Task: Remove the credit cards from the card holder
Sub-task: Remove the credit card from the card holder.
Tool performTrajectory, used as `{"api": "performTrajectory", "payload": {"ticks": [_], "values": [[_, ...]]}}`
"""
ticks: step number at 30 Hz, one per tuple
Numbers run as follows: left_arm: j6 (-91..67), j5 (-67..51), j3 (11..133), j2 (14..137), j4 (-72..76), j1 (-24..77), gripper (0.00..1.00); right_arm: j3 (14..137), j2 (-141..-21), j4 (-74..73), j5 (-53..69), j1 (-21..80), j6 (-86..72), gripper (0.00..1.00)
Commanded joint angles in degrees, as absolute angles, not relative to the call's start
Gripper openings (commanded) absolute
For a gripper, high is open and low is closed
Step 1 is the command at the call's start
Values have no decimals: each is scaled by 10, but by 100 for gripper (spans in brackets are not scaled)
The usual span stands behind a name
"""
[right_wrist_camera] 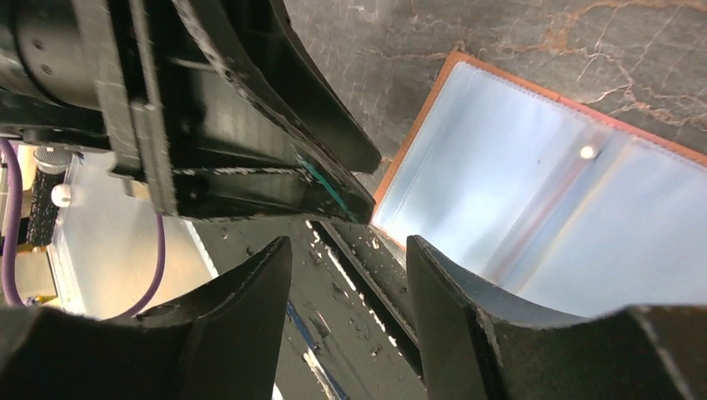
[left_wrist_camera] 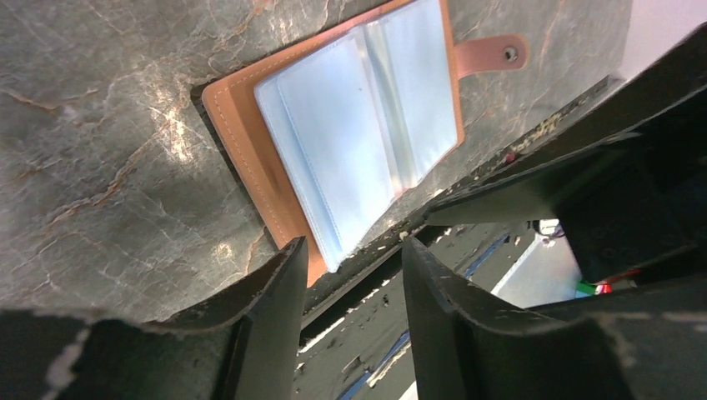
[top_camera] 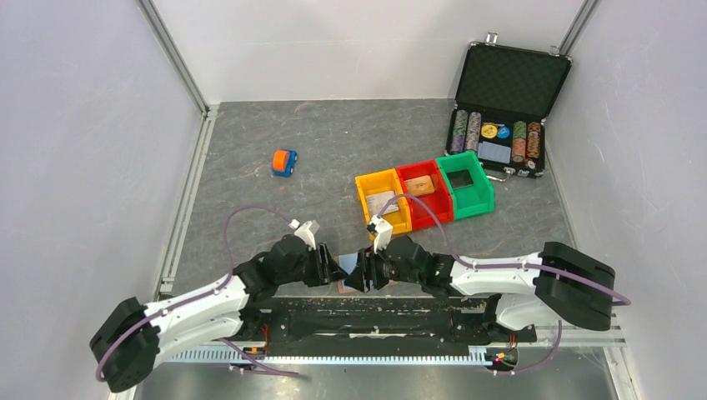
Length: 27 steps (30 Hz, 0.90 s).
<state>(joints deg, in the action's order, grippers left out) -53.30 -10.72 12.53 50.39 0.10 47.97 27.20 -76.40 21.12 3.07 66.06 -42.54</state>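
Currently the card holder (left_wrist_camera: 333,142) lies spread open at the near edge of the table (left_wrist_camera: 100,125), pockets up for access; no credit cards show inside. Your left gripper (left_wrist_camera: 352,254) and right gripper (right_wrist_camera: 346,246) flank it, jaws partly open, empty, apparently ready to pinch.

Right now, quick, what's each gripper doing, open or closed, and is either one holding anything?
Left gripper: jaws open, holding nothing.
Right gripper: jaws open, holding nothing; the card holder is not gripped.
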Motion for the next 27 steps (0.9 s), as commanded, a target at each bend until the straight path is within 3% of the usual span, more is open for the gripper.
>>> {"api": "performTrajectory", "payload": {"ticks": [1, 6, 12, 18, 27], "values": [[-577, -64, 147, 444, -52, 479, 54, 292, -761, 236, 52, 660, -418, 55], [-568, -56, 163, 431, -73, 479, 56, 292, -725, 137, -33, 650, -405, 54], [-551, -105, 169, 487, -4, 479, 38, 285, -685, 46, -120, 633, -409, 61], [-524, -148, 187, 578, 48, 479, 30, 264, -678, 42, -132, 617, -416, 65], [-520, -145, 168, 640, 76, 479, 28, 250, -707, 60, -121, 610, -418, 64]]}}
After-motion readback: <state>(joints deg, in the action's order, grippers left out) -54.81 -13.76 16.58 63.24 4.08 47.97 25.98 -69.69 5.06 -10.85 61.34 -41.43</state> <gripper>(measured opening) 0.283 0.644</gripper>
